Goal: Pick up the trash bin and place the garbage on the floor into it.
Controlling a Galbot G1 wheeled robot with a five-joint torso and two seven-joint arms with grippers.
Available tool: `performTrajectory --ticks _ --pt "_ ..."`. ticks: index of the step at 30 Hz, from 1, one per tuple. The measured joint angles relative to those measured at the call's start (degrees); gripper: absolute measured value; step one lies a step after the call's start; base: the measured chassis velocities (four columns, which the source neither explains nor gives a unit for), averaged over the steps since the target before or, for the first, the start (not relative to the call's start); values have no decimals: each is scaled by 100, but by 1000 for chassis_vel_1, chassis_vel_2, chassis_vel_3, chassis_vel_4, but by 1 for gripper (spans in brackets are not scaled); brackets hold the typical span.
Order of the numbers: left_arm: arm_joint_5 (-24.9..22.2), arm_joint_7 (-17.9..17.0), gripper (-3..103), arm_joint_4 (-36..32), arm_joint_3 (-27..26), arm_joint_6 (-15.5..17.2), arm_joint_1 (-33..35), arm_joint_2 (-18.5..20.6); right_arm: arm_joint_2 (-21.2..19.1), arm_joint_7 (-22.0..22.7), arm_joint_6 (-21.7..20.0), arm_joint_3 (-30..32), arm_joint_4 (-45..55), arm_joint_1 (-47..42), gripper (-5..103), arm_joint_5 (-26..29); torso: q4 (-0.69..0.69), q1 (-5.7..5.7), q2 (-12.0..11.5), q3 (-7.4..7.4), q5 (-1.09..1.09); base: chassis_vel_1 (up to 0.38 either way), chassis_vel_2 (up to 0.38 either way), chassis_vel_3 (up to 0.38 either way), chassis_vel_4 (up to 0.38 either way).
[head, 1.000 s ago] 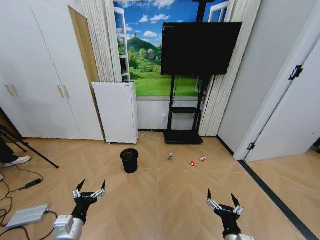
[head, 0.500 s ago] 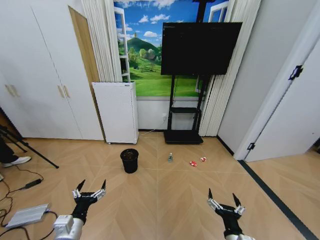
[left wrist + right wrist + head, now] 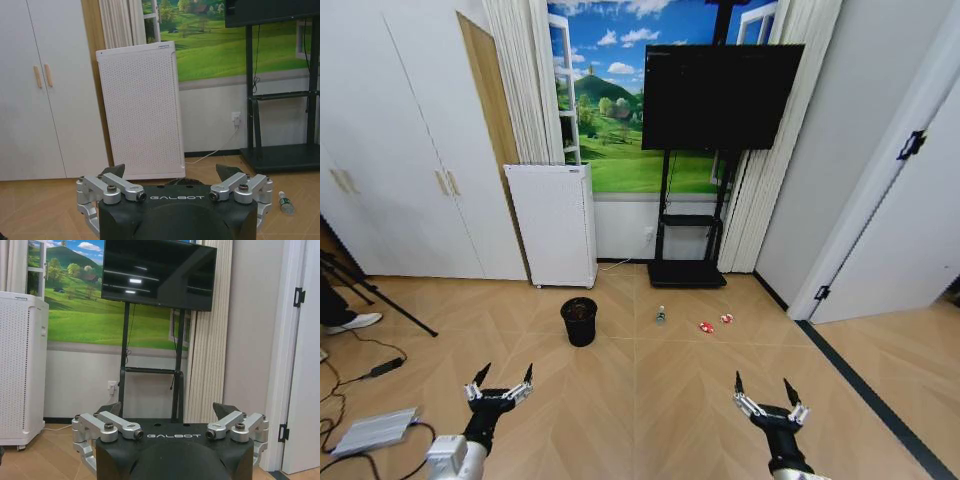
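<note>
Head view: trash bin [image 3: 579, 321] beyond left tool [image 3: 501, 380]

Floor [image 3: 650, 400]: I see wood-look planks laid in a herringbone pattern, smooth with a soft sheen.
Trash bin [image 3: 579, 321]: black mesh, matt, looks like wire.
Bottle [image 3: 661, 315]: clear plastic, green label.
Wrappers [image 3: 706, 326]: crumpled, red and white; from here I can't tell foil from paper.
Left end effector [image 3: 500, 384]: brushed silver metal links on a matt black housing, black pointed fingertips spread wide.
Right end effector [image 3: 764, 392]: same metal and matt black finish, spread wide.
White box appliance [image 3: 553, 225]: perforated white panel, matt.
Television [image 3: 720, 97]: glossy black screen.
</note>
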Motion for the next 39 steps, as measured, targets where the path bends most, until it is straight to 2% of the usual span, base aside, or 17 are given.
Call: performTrajectory --ticks 7,18,25,28,29,33,39 --pt "27 15 99 37 12 9 -21 -36 -1 3 0 -17 -102 58 100 18 0 -1 1 0 0 -46 38 54 -48" --pt "14 16 99 81 -4 33 -47 -25 -16 41 3 -38 -210 148 100 43 -1 1 0 1 0 -201 203 219 -217" --pt "16 11 99 93 3 37 -56 -33 -25 66 3 -41 -238 162 100 44 -2 0 1 0 -3 -302 280 296 -280" --pt "18 9 99 94 3 37 -54 -37 -38 73 3 -38 -240 170 100 51 0 1 0 0 2 -368 340 369 -360" --pt "18 9 99 95 2 37 -52 -37 -40 77 3 -36 -240 173 100 54 0 1 0 1 -4 -357 365 398 -379" --pt "18 8 99 93 0 37 -46 -38 -40 85 5 -34 -241 175 100 58 0 1 0 1 4 -353 377 377 -381" --pt "21 7 99 94 0 37 -40 -40 -37 89 13 -34 -241 174 100 58 -1 1 -1 1 -7 -353 347 363 -357"
